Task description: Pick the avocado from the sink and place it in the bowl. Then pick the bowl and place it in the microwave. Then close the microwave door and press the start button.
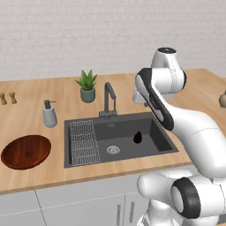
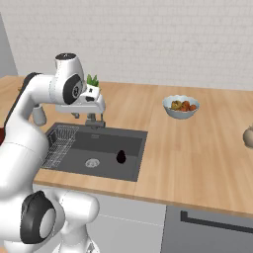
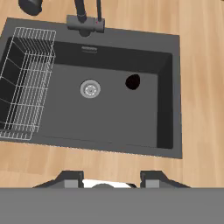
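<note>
From my remote station, I see the small, nearly black egg-shaped avocado (image 1: 137, 137) lying on the floor of the dark grey rectangular sink (image 1: 164, 152), right of the round steel drain (image 1: 113, 149) and toward the basin's back wall. A wire grid rack (image 1: 83, 142) occupies the left part of the basin, and the dark curved faucet (image 1: 109, 99) stands at the back rim.

The wide, shallow reddish-brown wooden bowl (image 1: 26, 151) sits on the light wooden counter (image 1: 44, 176), to the left of the sink and apart from it.

The two-finger gripper (image 3: 113, 180) hangs above the front edge of the sink, looking straight down into the basin. Its dark fingertips (image 3: 72, 179) stand apart with a clear gap between them and nothing in that gap; the avocado lies well below.

Left of the sink stands a grey soap dispenser (image 1: 49, 114), and behind the sink a small potted green plant (image 1: 87, 86). To the right, a pale grey-blue bowl of colourful food (image 2: 181, 106) rests on the counter.
</note>
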